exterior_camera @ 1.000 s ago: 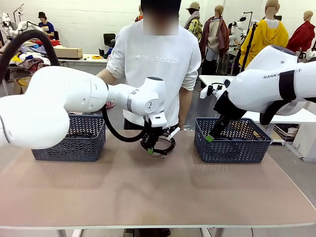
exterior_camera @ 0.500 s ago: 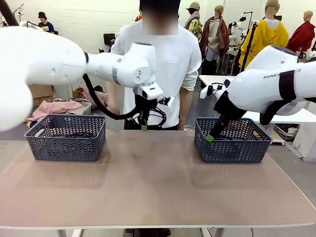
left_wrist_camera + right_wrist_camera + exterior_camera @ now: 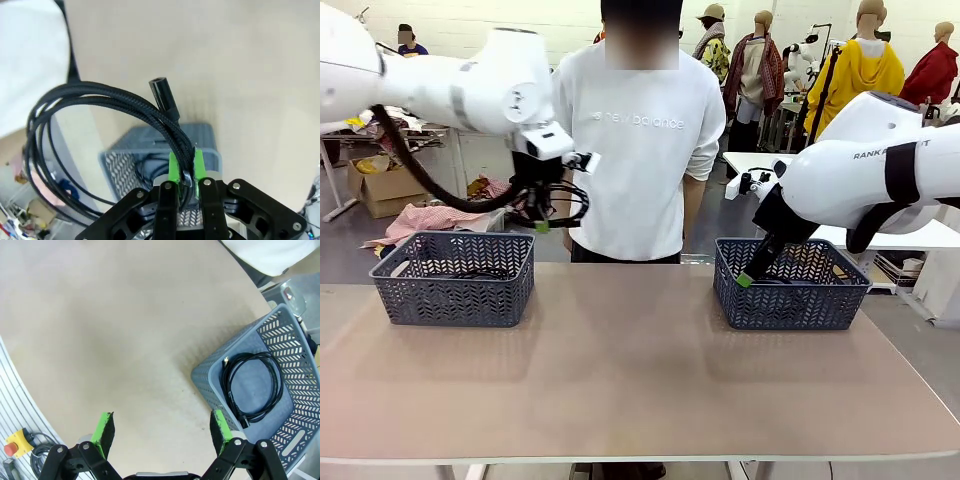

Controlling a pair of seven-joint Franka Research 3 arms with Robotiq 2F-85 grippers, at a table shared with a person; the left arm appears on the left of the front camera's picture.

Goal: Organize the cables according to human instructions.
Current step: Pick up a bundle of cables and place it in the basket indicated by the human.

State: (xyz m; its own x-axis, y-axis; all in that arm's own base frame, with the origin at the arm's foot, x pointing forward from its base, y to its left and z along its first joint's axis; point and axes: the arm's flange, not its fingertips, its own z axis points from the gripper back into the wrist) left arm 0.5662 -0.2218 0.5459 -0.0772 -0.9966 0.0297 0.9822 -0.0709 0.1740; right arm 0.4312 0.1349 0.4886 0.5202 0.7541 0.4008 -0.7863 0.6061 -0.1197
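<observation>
One cable (image 3: 560,203) hangs clamped in the left gripper (image 3: 541,224), just above and a bit right of the left basket (image 3: 453,279); the right gripper (image 3: 162,432) is apart.

We see two grey baskets (image 3: 452,278) (image 3: 790,285) at 9 and 3 o'clock on the tan table (image 3: 630,380).

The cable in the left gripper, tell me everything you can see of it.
The held cable is a thin black cord with a braided-looking sheath, wound in a round coil of several loops. A black cylindrical plug sticks out near the grip. The left gripper is shut on the coil's strands, pinched between its green-padded fingers. The coil hangs in the air above the left basket, in front of the person, touching nothing else.
</observation>
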